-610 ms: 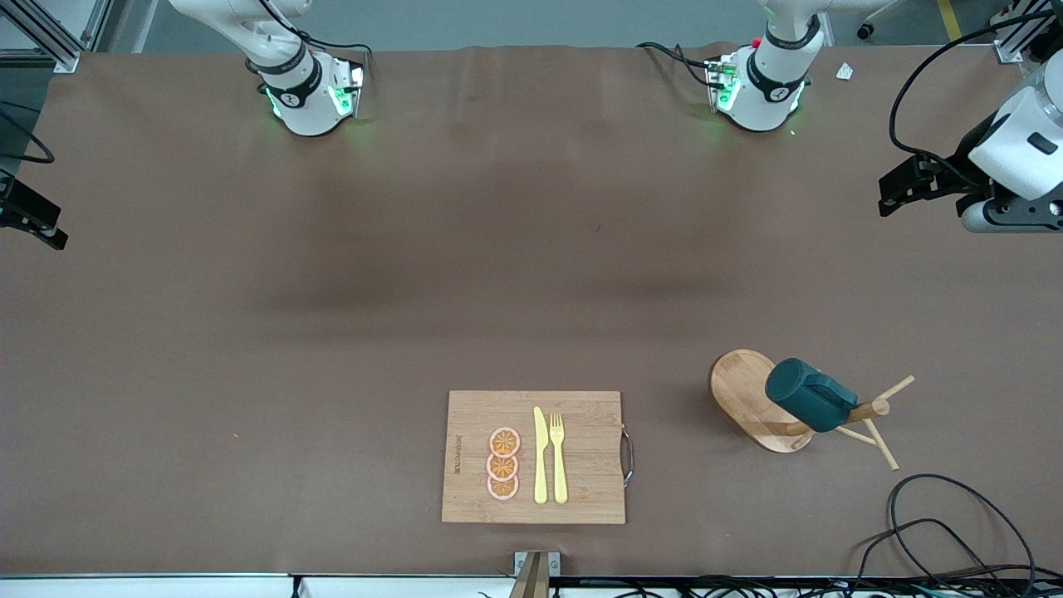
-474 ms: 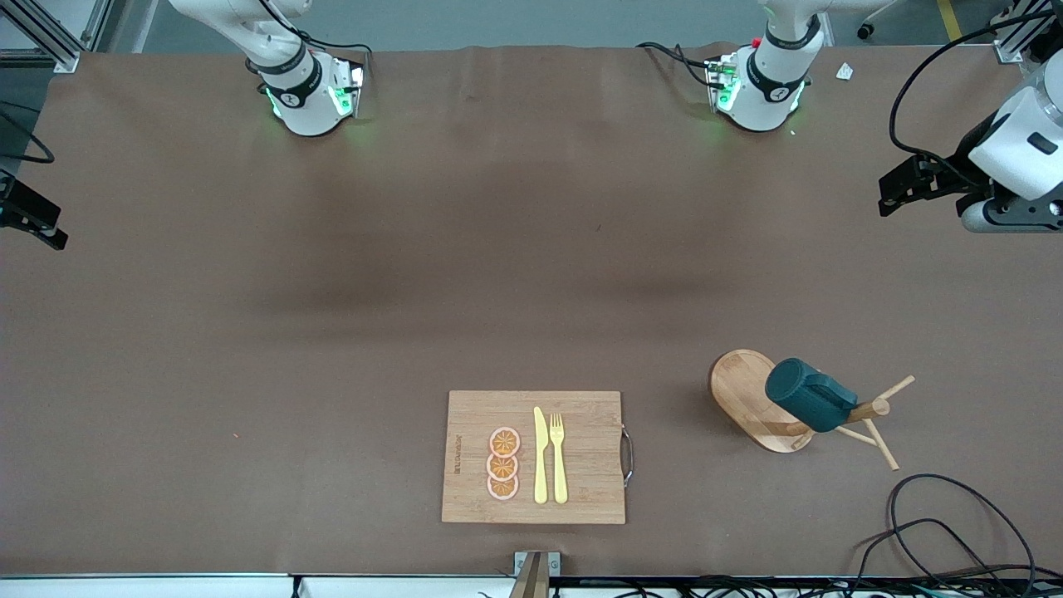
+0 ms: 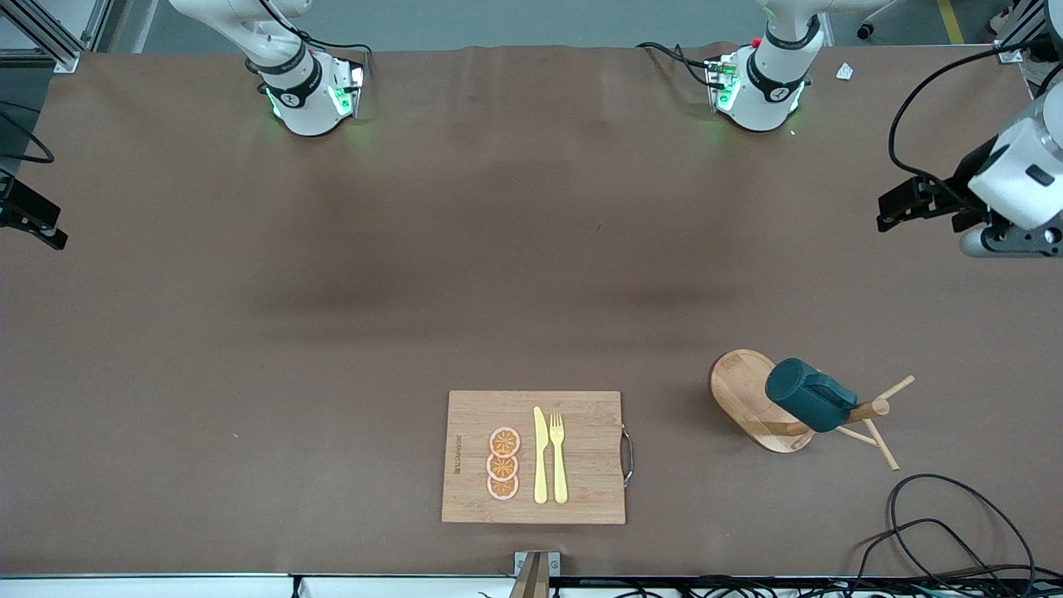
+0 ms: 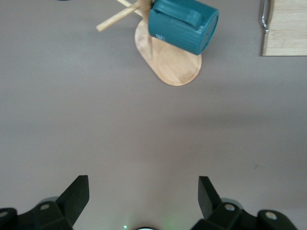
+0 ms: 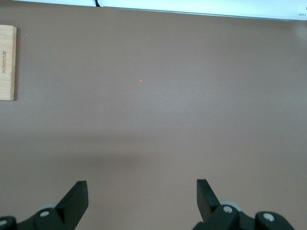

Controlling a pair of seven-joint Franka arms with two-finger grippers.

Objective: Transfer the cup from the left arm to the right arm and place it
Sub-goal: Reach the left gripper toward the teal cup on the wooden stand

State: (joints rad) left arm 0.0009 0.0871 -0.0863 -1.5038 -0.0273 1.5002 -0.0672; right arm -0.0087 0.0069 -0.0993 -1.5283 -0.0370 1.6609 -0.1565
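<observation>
Brown table, both arms up, cup still on its stand.

Left gripper [image 4: 142, 201], fingers spread wide and empty, hangs over bare table at the left arm's end; by the clock in its wrist view the cup [image 4: 183, 25] lies near twelve, hung tilted on the stand [image 4: 169, 64], its long axis slanting along the peg. Right gripper [image 5: 139, 201], equally wide and empty, waits over bare table at its own end, board [image 5: 7, 62] in sight. Left arm is plainly the nearer one.
</observation>
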